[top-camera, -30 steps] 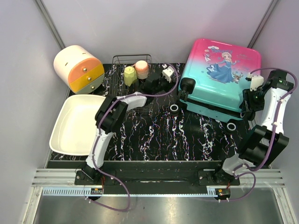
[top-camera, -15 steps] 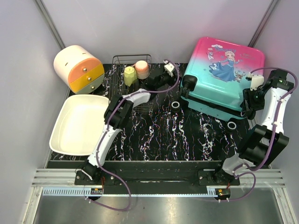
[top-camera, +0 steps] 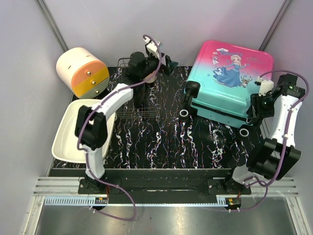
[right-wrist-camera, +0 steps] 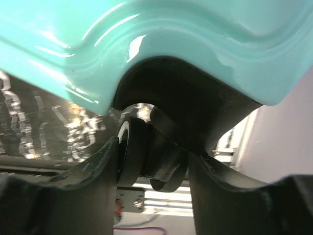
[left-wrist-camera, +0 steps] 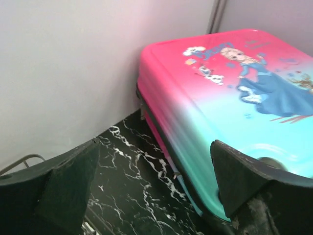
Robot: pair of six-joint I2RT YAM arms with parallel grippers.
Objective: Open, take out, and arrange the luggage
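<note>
The luggage (top-camera: 230, 81), hot pink fading to teal with a cartoon girl on its lid, lies flat and closed at the back right of the black marble table (top-camera: 166, 142). In the left wrist view the luggage (left-wrist-camera: 234, 98) fills the right side. My left gripper (top-camera: 168, 63) hangs open and empty above the back of the table, left of the luggage; the left gripper (left-wrist-camera: 156, 188) has only tabletop between its fingers. My right gripper (top-camera: 255, 108) is at the luggage's near right corner. There the right gripper (right-wrist-camera: 152, 161) is shut on a black caster wheel (right-wrist-camera: 134, 149) under the teal shell.
A white-and-orange round drawer box (top-camera: 82, 72) stands at the back left. A white tray (top-camera: 73, 132) lies in front of it. A wire basket (top-camera: 142, 110) sits under my left arm. Grey walls close in behind and on both sides. Two more luggage wheels (top-camera: 184, 114) face the table's middle.
My left gripper has opened and swung up and back-left, away from the luggage's left corner, to above the wire basket. The luggage shifted slightly. My right gripper stayed at the wheel.
</note>
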